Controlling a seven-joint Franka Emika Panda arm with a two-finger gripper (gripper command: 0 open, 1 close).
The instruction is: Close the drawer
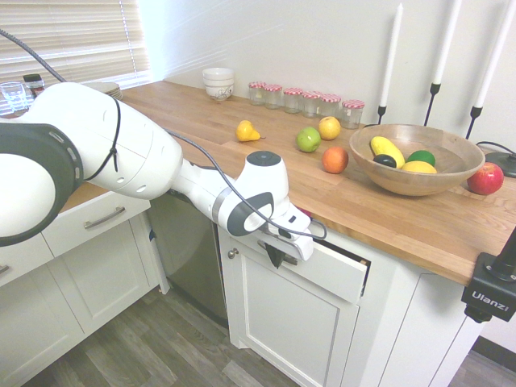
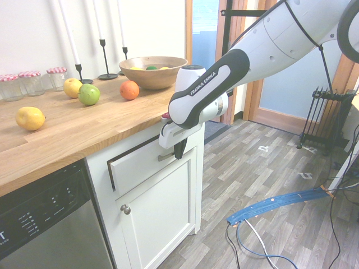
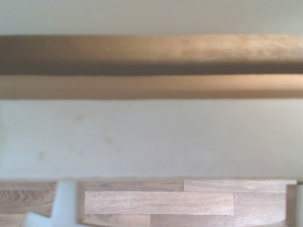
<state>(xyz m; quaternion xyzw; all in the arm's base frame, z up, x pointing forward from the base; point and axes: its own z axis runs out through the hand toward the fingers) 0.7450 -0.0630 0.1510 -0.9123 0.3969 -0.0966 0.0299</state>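
Pressed against the drawer (image 1: 334,272) front, the hand (image 1: 276,256) had its dark fingers together, gripping nothing, pointing steeply down. That drawer, white and panelled, sat under the front edge of the wooden butcher-block surface (image 1: 403,218), slightly open, a dark gap showing along its top and one end. A cabinet door (image 2: 151,216) with a round metal knob hung below it. On the surface stood a wooden bowl (image 1: 407,169) of fruit near the edge, loose round fruit, glass jars and tall candles. Only the second exterior view showed the steel dishwasher (image 2: 47,224) beside the cabinet. Blurred white drawer front (image 3: 151,137), wood strips and plank floor filled the wrist view.
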